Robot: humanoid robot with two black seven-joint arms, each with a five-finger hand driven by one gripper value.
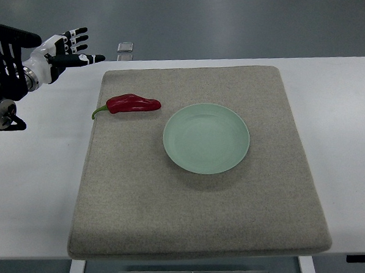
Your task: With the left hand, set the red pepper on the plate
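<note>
A red pepper (132, 103) with a green stem lies on its side on the grey mat (197, 191), just left of the plate. The pale green plate (206, 137) sits empty near the mat's middle. My left hand (74, 49) hovers over the table's far left corner, well up and to the left of the pepper, with its fingers stretched out and holding nothing. The right arm does not show.
The white table (32, 181) carries the mat, with bare surface on both sides. A small clear object (125, 51) sits at the table's far edge, just right of my left hand. Grey floor lies beyond.
</note>
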